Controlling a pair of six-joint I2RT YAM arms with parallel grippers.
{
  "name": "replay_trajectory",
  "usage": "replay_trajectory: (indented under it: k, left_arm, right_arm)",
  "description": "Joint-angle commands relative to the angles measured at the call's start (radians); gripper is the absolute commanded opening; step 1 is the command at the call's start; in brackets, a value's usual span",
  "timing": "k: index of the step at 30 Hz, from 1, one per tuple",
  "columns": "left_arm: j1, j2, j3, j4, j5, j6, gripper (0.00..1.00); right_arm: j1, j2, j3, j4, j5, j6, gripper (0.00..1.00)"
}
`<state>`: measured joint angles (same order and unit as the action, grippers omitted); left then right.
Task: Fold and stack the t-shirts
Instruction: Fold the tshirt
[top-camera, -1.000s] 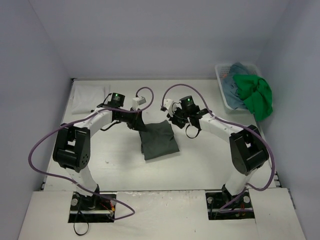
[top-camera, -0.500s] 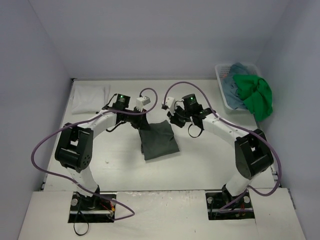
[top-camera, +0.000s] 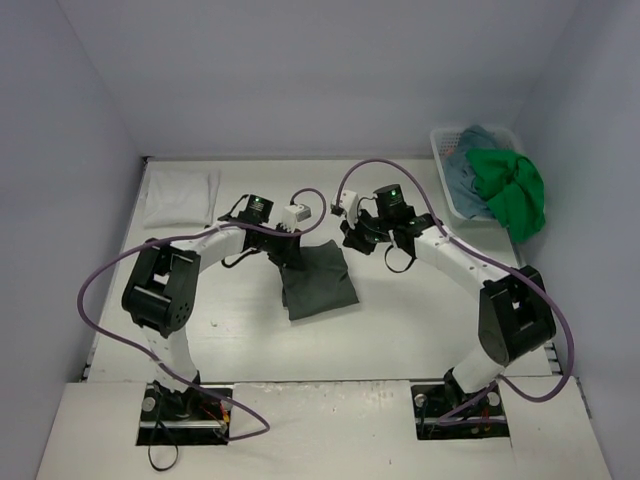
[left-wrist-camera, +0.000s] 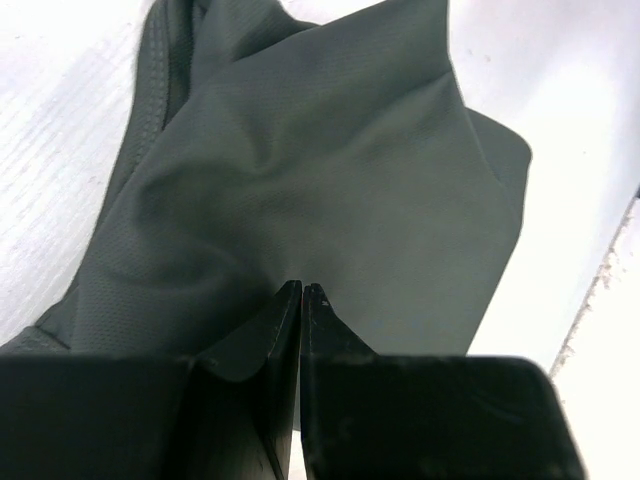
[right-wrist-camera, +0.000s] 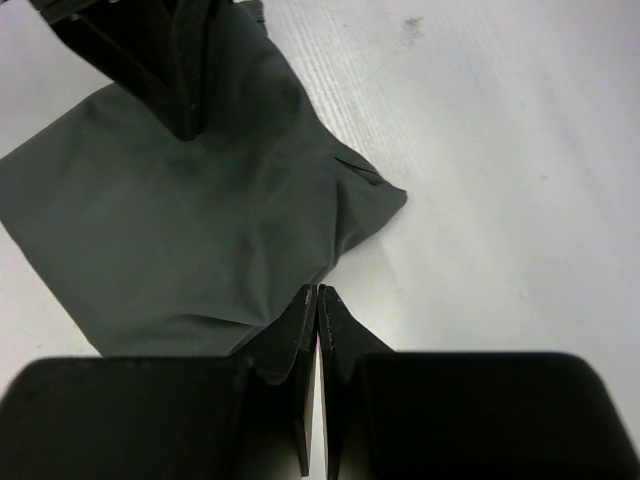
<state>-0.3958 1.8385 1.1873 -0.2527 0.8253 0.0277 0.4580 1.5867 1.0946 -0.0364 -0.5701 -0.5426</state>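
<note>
No writing, label, brand, number or sign can be read in any of the 3 views. The dark t-shirt shows only plain cloth close up in both wrist views. In the top view, the white block at the left wrist and the white block at the right wrist may carry a mark, but both are too small to tell.
</note>
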Motion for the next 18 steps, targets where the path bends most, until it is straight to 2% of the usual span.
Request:
replay_trajectory:
  k: [1, 8, 18]
  left_arm:
    - [-0.002, -0.022, 0.044, 0.004, -0.029, 0.038, 0.00]
    - [-0.002, 0.008, 0.046, 0.000, -0.034, 0.041, 0.00]
    - [-0.002, 0.021, 0.048, -0.011, -0.014, 0.047, 0.00]
  right_arm:
    - [-0.001, 0.027, 0.037, -0.006, -0.094, 0.004, 0.00]
    - [0.001, 0.096, 0.053, -0.007, -0.158, -0.014, 0.00]
    - [-0.004, 0.212, 0.080, 0.027, -0.159, -0.031, 0.00]
